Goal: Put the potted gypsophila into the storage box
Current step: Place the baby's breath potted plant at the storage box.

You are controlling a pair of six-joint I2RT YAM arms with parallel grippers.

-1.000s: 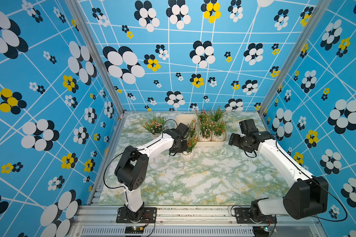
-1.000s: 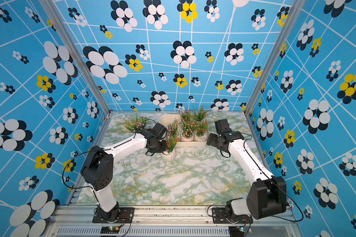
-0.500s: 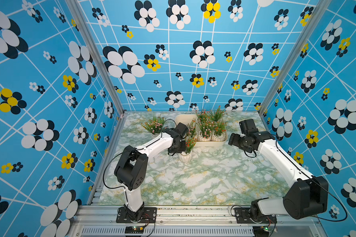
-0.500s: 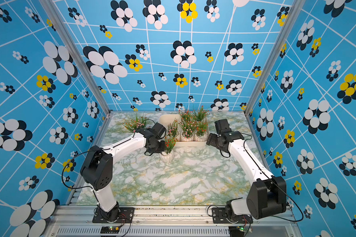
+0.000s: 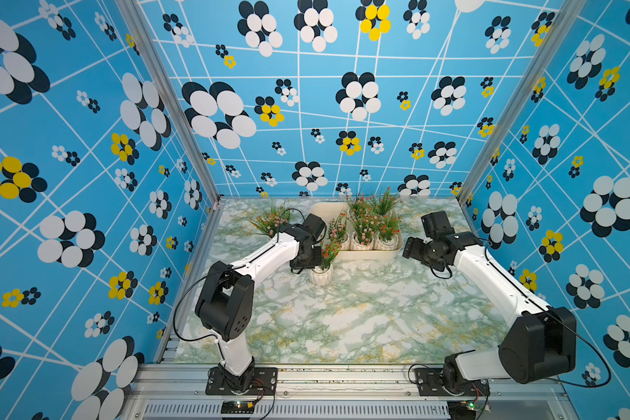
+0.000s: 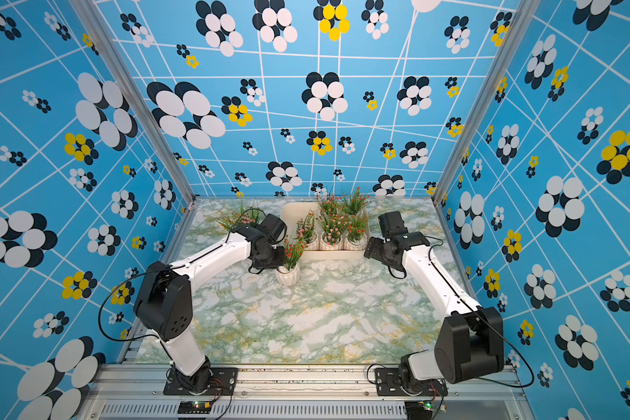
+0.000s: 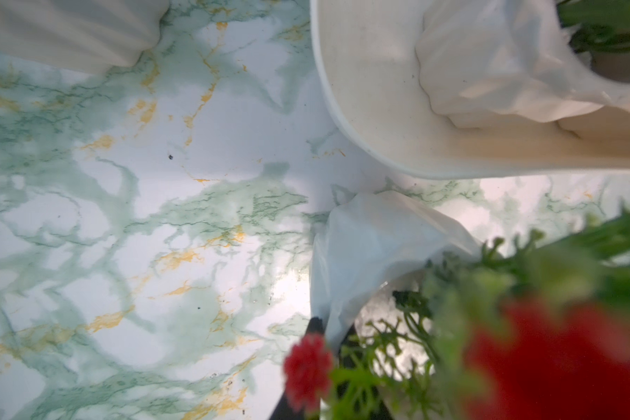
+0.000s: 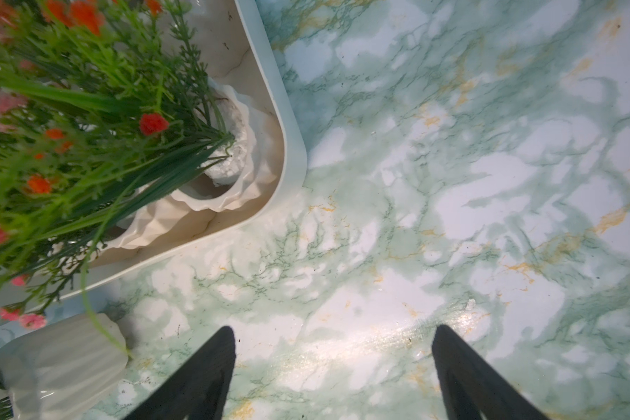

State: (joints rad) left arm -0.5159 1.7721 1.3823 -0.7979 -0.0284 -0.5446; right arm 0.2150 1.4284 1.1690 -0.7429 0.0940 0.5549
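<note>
Right now the left fingers pinch the rim of the potted gypsophila. Over the last second it has edged slightly away from the storage box and sits just outside the near left corner, so placing it is likely still ahead. The right fingers are spread over bare tabletop. Three white pots line the box's near wall; its far left corner is free.

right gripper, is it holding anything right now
No, the right gripper is open, and only the marble table shows between its fingers.
</note>
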